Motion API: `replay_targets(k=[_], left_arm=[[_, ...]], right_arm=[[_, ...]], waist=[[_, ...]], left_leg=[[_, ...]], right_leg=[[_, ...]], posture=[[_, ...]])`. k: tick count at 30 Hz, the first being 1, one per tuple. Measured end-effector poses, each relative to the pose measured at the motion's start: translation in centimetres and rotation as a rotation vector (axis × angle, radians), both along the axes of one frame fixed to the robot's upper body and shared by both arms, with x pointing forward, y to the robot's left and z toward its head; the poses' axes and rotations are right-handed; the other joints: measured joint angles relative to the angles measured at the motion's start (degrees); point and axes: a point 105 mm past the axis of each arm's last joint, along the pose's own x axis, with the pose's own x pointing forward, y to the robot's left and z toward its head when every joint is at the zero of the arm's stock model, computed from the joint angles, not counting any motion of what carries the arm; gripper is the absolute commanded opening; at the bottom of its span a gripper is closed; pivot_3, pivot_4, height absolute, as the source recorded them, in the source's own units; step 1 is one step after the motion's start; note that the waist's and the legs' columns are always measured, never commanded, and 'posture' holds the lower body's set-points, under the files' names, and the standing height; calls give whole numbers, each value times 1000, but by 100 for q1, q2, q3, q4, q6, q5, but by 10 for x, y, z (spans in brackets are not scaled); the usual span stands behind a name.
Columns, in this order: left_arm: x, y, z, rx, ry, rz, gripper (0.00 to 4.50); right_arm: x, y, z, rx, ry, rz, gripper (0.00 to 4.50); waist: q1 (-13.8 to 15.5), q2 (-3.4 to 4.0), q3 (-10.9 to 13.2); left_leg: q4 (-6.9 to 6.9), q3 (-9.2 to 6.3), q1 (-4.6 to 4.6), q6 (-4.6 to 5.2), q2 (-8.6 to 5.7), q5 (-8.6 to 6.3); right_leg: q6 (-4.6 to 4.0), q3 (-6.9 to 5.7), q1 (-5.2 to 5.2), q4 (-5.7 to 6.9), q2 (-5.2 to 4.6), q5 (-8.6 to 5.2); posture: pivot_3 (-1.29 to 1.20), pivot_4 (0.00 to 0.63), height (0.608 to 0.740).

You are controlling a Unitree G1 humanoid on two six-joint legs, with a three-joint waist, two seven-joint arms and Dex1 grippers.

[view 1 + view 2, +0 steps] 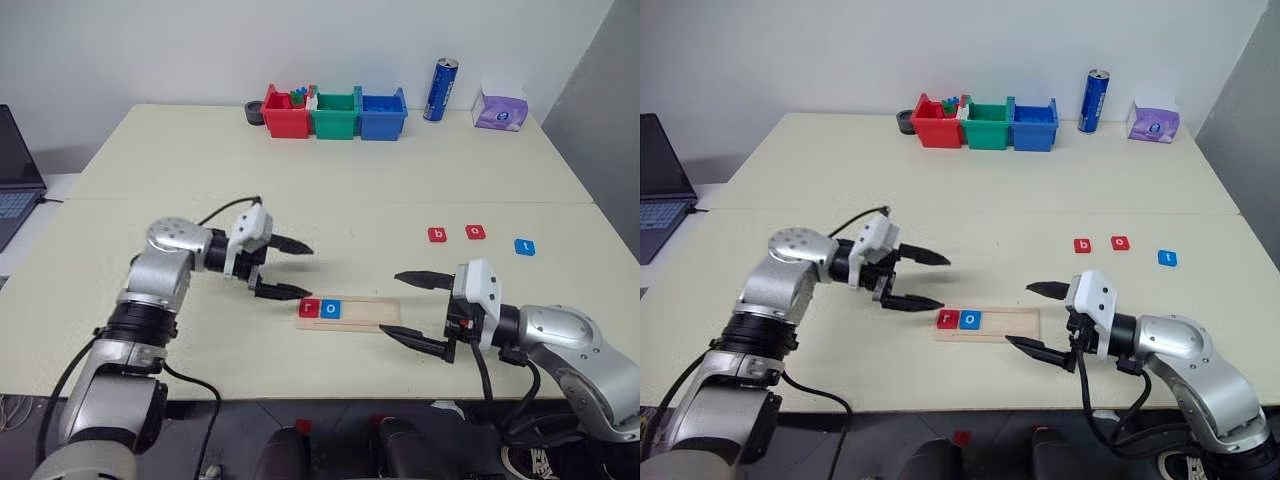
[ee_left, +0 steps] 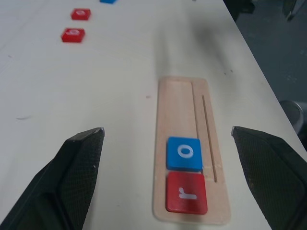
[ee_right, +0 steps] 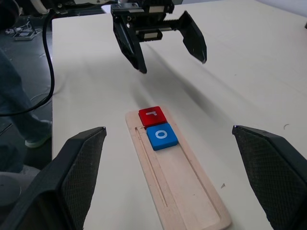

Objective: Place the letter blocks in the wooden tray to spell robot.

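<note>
The wooden tray [image 1: 372, 313] lies near the table's front edge. At its left end sit two letter blocks, a red "r" [image 1: 310, 308] and a blue "o" [image 1: 332, 309] beside it. Three more letter blocks lie loose to the right further back: a red "b" [image 1: 437, 235], a red "o" [image 1: 476, 232] and a blue "t" [image 1: 524, 246]. My left gripper [image 1: 307, 271] hovers open just left of and above the tray's left end, holding nothing. My right gripper [image 1: 391, 306] stands open at the tray's right end, also empty.
Red [image 1: 286, 112], green [image 1: 335, 115] and blue [image 1: 382, 115] bins stand in a row at the back. A blue can [image 1: 440, 90] and a purple tissue pack [image 1: 500, 110] are to their right. A laptop [image 1: 15, 180] sits at the far left.
</note>
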Motion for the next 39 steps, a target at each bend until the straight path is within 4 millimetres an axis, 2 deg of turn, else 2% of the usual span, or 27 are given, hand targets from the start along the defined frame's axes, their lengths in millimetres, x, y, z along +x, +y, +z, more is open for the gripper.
replay_targets(k=[3, 9, 15, 22, 32, 39], left_arm=[[-5, -5, 1, -41, 2, 25, 4475], [-15, -24, -5, -141, 5, 108, 4475], [-15, -43, 5, -243, -57, 200, 4475], [-20, -53, 1, -287, -35, 244, 4475], [-21, -59, -1, -303, -25, 258, 4475], [-20, -59, -2, -302, -27, 265, 4475]], right_arm=[[3, -2, 3, 23, -6, -55, 4500], [24, -16, 1, -1, -48, -279, 4500], [51, -35, -1, -20, -100, -562, 4500], [73, -51, -11, -21, -76, -756, 4500], [119, -72, -24, 10, -12, -1020, 4500], [138, -64, -34, 62, 55, -1063, 4500]], waist=[[-3, 0, 0], [2, 0, 0], [4, 1, 0], [2, 1, -1], [-4, 3, -1], [-6, 4, -1]], left_leg=[[-1, 0, 0, 0, 4, 0], [0, 0, 0, -2, 4, 1], [0, 5, 1, -3, 2, 1], [-2, 6, 3, -3, 1, 1], [-5, 9, 3, -3, 0, 2], [-7, 9, 2, -3, 2, 2]], right_leg=[[0, 6, 0, -1, -2, 0], [0, 8, -1, 5, -6, 0], [0, 15, -1, 7, -7, 0], [-1, 15, -3, 8, -7, 0], [-2, 17, -5, 7, -7, 1], [-2, 17, -6, 4, -7, 1]], posture=[[0, 150, 740], [0, 150, 740], [0, 150, 740], [0, 150, 740], [0, 150, 740], [0, 150, 740]])
